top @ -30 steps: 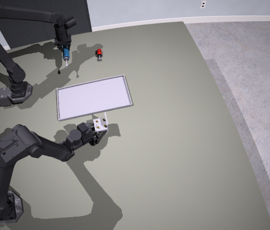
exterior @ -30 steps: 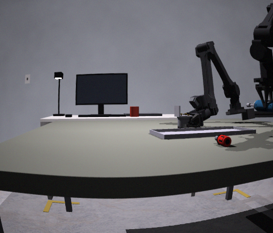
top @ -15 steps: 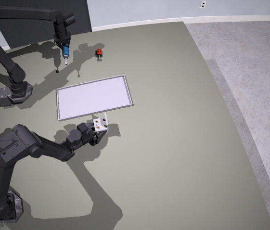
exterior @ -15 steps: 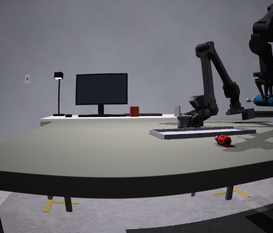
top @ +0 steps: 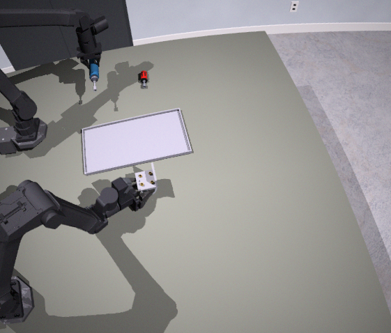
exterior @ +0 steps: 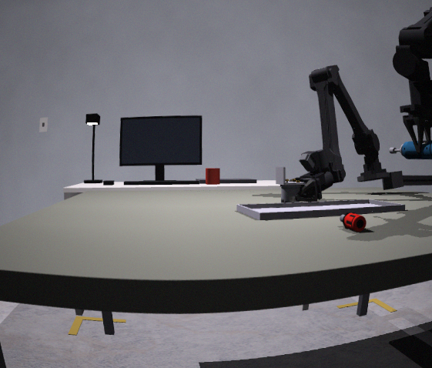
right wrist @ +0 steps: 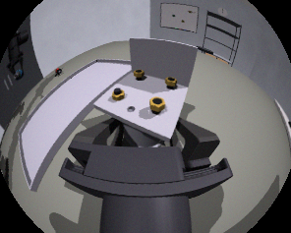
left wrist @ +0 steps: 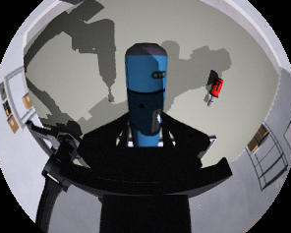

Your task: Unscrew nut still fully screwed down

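Driver [top: 94,71] [exterior: 426,149] [left wrist: 146,92] lies level in the air, socket toward the table's middle.
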`<state>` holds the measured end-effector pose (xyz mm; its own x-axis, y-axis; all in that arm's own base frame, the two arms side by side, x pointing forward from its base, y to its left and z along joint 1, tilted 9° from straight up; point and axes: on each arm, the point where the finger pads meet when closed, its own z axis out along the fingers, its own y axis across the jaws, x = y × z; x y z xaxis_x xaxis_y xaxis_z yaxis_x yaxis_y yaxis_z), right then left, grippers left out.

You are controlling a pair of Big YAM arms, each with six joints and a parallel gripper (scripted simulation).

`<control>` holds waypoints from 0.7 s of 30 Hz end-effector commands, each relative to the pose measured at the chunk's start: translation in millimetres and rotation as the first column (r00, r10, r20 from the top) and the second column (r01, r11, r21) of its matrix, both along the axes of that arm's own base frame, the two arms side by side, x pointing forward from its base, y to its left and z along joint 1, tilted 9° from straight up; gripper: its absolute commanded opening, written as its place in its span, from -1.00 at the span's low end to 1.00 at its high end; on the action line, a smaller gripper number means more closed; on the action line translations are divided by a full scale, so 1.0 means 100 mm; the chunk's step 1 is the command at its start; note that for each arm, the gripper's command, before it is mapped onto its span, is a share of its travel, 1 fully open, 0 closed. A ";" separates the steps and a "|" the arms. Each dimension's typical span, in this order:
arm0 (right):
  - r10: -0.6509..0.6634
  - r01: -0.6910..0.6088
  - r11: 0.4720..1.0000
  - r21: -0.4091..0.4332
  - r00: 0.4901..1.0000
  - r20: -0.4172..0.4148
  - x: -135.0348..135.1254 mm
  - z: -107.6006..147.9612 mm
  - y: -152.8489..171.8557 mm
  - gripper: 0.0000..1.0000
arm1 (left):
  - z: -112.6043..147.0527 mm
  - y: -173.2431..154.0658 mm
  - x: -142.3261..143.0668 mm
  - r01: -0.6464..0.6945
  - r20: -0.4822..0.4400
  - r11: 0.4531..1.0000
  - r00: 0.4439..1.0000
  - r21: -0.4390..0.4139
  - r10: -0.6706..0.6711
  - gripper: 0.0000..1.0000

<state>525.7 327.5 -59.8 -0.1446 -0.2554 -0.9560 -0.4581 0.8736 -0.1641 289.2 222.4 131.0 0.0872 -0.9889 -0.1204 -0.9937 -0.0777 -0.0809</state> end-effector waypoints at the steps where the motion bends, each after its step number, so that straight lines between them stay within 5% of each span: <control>1: -0.016 0.016 1.000 -0.017 0.999 -0.028 0.02 -0.13 -0.11 0.17 | 0.39 0.08 0.20 0.001 0.070 0.999 0.998 0.051 -0.004 -0.17; 21: -0.016 0.016 1.000 -0.017 0.999 -0.028 0.02 -0.13 -0.11 0.17 | 0.50 0.08 0.21 0.003 0.077 0.998 0.997 0.058 -0.007 -0.17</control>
